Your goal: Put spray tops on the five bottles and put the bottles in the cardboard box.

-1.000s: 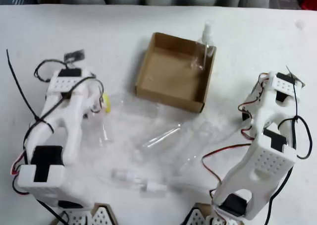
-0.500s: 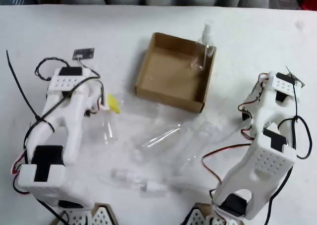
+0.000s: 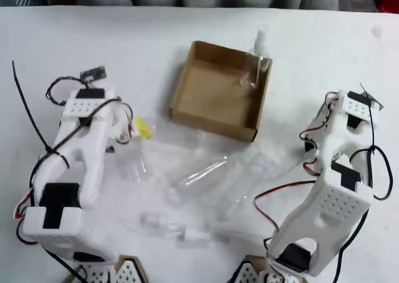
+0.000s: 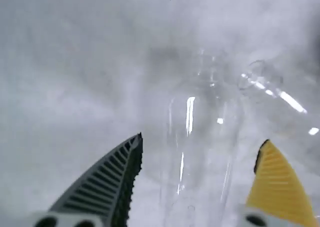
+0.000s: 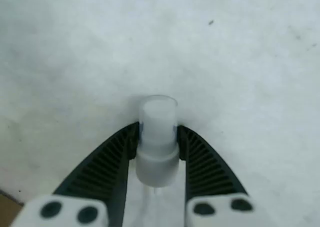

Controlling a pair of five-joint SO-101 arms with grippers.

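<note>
A clear bottle (image 4: 195,152) without a top lies between the fingers of my open left gripper (image 4: 202,139), one grey finger and one yellow on either side of it. From above, that left gripper (image 3: 136,132) is at the table's left, with the bottle (image 3: 136,166) just in front of it. My right gripper (image 5: 157,129) is shut on a white spray top (image 5: 157,137), held just over the white table at the right. The cardboard box (image 3: 206,108) stands at the back centre. A bottle with a spray top (image 3: 258,53) leans on its far right corner.
More clear bottles (image 3: 202,171) lie in a loose heap in the middle of the table. A spray top with its tube (image 3: 181,230) lies near the front edge. The right arm (image 3: 336,177) stands beside the heap.
My left gripper has shifted slightly to the right, toward the clear bottle, and its wrist cable has swung. The right arm has kept still.
</note>
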